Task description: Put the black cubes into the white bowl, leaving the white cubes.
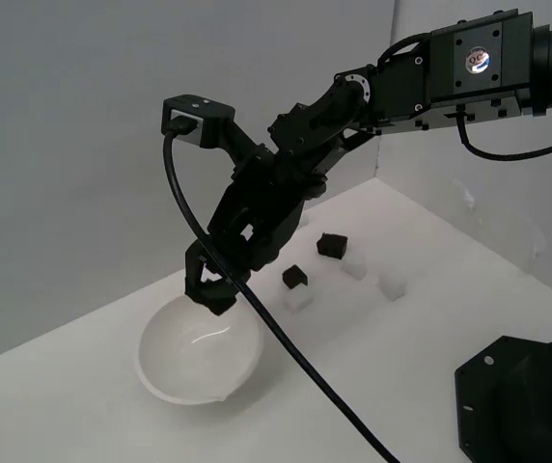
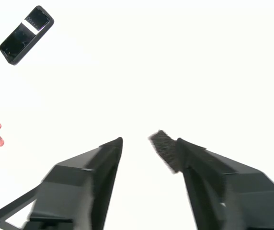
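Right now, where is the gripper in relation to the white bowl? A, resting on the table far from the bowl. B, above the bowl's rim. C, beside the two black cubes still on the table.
B: in the exterior view the gripper hangs just over the white bowl, at its far rim, apart from the black cubes on the table.

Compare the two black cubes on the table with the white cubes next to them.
The black cubes, one and another, stand out sharply against the white table; the white cubes nearly vanish into it. Two black cubes show on the table in the exterior view, against three white ones that can be made out. Each black cube sits farther from the camera than the white cube beside it. All look about the same small size, and none is in the white bowl.
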`<state>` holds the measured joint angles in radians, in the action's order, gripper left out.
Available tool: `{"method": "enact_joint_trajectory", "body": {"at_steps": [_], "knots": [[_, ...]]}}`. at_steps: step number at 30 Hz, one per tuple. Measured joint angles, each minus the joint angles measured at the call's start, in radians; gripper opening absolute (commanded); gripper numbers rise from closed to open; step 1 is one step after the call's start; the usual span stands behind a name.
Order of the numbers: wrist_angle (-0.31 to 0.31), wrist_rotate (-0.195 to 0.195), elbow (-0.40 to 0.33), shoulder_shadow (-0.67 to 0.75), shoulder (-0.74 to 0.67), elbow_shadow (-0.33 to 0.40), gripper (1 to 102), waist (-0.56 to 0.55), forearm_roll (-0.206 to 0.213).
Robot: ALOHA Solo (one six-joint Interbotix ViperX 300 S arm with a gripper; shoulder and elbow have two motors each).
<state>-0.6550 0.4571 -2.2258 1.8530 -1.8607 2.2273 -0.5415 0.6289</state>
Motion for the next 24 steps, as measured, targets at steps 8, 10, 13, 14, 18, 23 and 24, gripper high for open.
{"method": "enact_joint_trajectory", "body": {"at_steps": [8, 10, 13, 14, 18, 23, 24], "knots": [[0.002, 0.000, 0.000, 0.000, 0.002, -0.002, 82, 0.000, 0.020], [0.002, 0.000, 0.000, -0.002, 0.000, -0.002, 82, 0.000, 0.020], [-0.005, 0.000, 0.000, 0.002, -0.003, 0.000, 82, 0.003, 0.017], [-0.008, 0.000, 0.000, 0.008, -0.009, -0.002, 82, 0.006, 0.015], [-0.025, 0.002, 0.000, 0.041, -0.041, 0.000, 82, 0.064, 0.003], [-0.095, 0.000, -0.002, 0.072, -0.072, 0.003, 79, 0.189, -0.041], [-0.106, 0.002, -0.002, 0.077, -0.077, 0.003, 76, 0.215, -0.054]]}}
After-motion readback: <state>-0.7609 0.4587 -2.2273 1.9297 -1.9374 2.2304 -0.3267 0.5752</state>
